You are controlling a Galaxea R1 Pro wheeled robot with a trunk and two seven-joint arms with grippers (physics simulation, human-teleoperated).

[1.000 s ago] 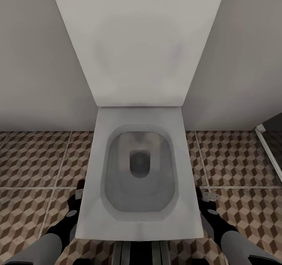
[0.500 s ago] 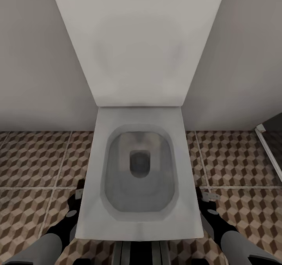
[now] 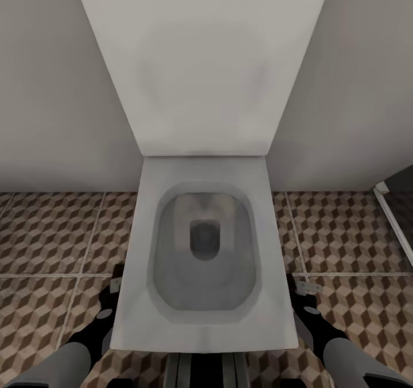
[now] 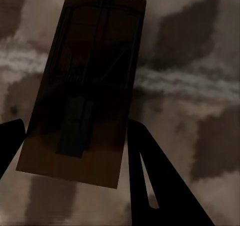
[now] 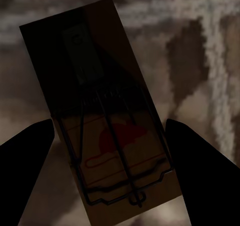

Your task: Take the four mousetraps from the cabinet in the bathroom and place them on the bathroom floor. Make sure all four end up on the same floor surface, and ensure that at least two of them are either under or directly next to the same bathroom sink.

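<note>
A dark-brown mousetrap (image 4: 85, 80) sits between the two dark fingers of my left gripper (image 4: 75, 126), which is shut on its long edges above the blurred bathroom floor (image 4: 200, 110). A second mousetrap (image 5: 100, 110), with a red mouse print and a wire bar, is held the same way by my right gripper (image 5: 109, 123). In the head view the left gripper (image 3: 115, 287) hangs low at the toilet's left side and the right gripper (image 3: 301, 289) at its right side, both just above the cube-patterned floor (image 3: 51, 233). The cabinet and the sink are out of view.
A white toilet (image 3: 203, 250) with its lid raised (image 3: 201, 61) stands straight ahead against a grey wall, between my two arms. Open tiles lie on both sides of it. A white frame edge and a dark opening (image 3: 396, 204) are at the far right.
</note>
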